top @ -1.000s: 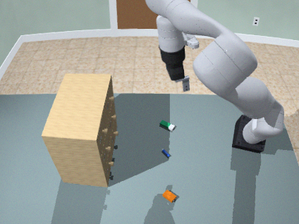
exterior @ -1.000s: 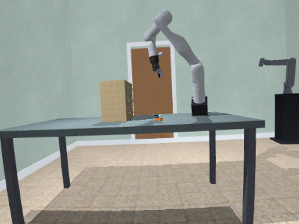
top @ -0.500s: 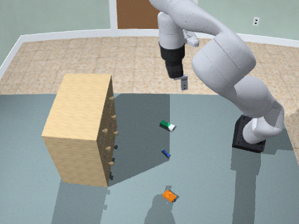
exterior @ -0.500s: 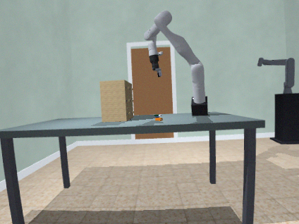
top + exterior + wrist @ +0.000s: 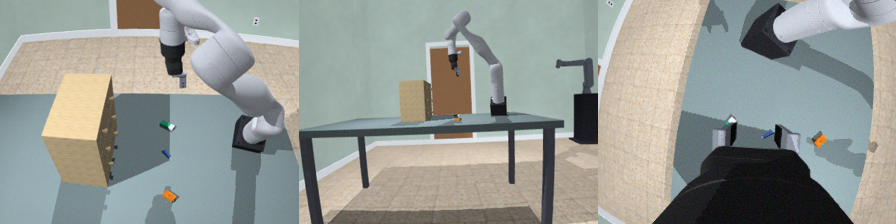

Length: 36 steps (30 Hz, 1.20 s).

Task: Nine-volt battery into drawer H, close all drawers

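Table (image 5: 211,197) far beneath gripper (image 5: 755,137). Chest (image 5: 79,123) top a little below fingertips, off to one side, drawers all in. Gripper high up, fingers spread wide, holding nothing. Orange nine-volt battery (image 5: 169,195) well below, far from fingertips, lying apart from chest.

The walls (image 5: 362,42) are pale green with a white baseboard (image 5: 70,34). A brown door (image 5: 450,102) in a white frame stands behind the grey table (image 5: 440,125). The floor (image 5: 440,176) has beige tiles. A small white plate (image 5: 256,21), perhaps a socket, is on the wall.
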Available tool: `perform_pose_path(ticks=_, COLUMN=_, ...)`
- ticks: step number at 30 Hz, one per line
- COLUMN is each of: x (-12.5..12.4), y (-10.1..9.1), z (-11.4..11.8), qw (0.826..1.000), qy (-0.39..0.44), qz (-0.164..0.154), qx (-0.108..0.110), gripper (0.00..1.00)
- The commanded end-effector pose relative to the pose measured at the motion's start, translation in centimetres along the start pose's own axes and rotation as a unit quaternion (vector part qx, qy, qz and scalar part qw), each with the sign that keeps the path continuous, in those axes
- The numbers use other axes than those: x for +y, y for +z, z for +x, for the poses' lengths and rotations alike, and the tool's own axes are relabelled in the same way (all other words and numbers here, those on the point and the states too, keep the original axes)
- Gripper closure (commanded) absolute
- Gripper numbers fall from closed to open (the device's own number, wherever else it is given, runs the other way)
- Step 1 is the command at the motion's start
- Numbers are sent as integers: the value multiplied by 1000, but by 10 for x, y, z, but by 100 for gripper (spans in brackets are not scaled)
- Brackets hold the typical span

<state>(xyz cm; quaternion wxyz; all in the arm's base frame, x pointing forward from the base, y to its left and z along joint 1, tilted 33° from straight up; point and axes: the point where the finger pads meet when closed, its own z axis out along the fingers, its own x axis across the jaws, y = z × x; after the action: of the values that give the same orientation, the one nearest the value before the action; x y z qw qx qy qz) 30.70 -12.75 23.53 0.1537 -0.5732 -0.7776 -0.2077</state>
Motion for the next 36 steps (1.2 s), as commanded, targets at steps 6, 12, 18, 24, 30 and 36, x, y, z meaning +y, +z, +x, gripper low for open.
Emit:
perform_pose_path(ticks=6, x=1, y=-3, z=-2, qw=1000, qy=11, qz=-8, qx=1, gripper=0)
perform_pose_path(ticks=12, x=4, y=-8, z=-3, qw=999, qy=27, qz=-21, qx=5, gripper=0)
perform_pose_path(ticks=18, x=5, y=-9, z=-4, qw=999, qy=33, qz=-26, qx=6, gripper=0)
perform_pose_path(ticks=24, x=5, y=-11, z=-4, qw=999, qy=39, qz=-30, qx=8, gripper=0)
perform_pose_path(ticks=30, x=7, y=-13, z=-5, qw=998, qy=47, qz=-37, qx=10, gripper=0)
perform_pose_path(ticks=36, x=7, y=-14, z=-6, qw=998, qy=50, qz=-39, qx=10, gripper=0)
